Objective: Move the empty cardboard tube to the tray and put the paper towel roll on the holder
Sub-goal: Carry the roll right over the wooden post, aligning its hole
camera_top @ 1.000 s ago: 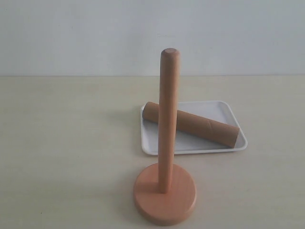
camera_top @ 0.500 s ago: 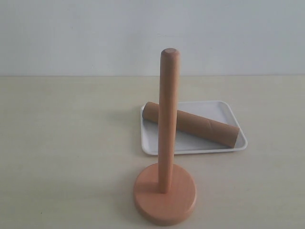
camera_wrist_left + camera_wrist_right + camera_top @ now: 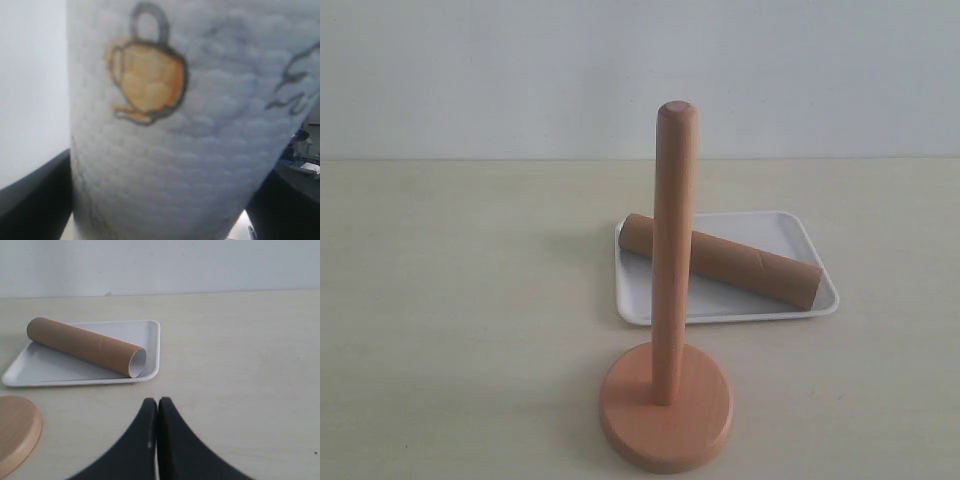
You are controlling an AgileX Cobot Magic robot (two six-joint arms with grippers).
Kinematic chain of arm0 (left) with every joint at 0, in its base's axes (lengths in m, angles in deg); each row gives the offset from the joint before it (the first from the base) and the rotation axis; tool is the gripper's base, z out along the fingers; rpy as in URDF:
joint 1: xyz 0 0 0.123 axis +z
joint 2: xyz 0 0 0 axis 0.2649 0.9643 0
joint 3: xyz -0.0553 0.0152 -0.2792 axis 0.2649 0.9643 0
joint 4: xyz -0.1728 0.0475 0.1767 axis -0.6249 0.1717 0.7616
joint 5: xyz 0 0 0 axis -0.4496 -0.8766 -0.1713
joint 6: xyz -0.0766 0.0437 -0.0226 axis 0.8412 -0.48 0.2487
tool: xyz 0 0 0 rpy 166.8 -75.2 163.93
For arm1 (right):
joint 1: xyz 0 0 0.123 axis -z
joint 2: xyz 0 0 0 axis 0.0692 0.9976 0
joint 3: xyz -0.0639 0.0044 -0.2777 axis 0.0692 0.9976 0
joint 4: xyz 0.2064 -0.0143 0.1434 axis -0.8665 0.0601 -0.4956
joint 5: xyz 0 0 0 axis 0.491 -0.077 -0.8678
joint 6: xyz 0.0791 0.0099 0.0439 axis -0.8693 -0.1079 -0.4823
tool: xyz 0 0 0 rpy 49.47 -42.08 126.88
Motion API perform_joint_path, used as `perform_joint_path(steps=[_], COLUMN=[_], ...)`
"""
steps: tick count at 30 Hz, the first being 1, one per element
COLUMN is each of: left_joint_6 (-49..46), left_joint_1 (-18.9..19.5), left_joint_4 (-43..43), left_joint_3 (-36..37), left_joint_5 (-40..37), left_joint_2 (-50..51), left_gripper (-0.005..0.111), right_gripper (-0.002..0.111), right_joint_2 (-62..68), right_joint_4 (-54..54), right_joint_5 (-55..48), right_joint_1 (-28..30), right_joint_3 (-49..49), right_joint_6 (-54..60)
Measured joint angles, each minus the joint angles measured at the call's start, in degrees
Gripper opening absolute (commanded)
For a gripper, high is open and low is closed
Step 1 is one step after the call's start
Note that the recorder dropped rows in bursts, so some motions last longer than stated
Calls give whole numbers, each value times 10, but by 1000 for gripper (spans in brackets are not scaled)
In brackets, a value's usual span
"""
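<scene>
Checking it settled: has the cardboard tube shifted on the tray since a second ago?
No. The cardboard tube lies at the same slant on the tray, crossing behind the holder post as before.

A pale cream tabletop [image 3: 440,300] with a matte, faintly speckled surface runs back to a plain, bare grey-white wall [image 3: 520,70]. Soft, even light falls across both, leaving only faint shadows.

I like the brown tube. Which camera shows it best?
Right wrist view: the cardboard tube lies whole on the tray, open end showing. In the exterior view the holder hides part. The left wrist view misses it.
</scene>
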Motion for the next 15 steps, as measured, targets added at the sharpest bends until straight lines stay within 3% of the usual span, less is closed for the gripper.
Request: perform_joint_path(steps=[8, 15], left_joint_6=[-15, -50], left_joint_1=[-79, -154], left_joint_4=[0, 2], left_joint_3=[0, -4], left_joint_5=[76, 118], left_joint_2=[5, 74], left_gripper=[4, 4], right_gripper=[0, 0], right_joint_2=[0, 0], right_joint_4=[0, 0], right_joint_5=[0, 0], right_joint_1=[0, 0], right_joint_3=[0, 0], right_joint_6=[0, 0])
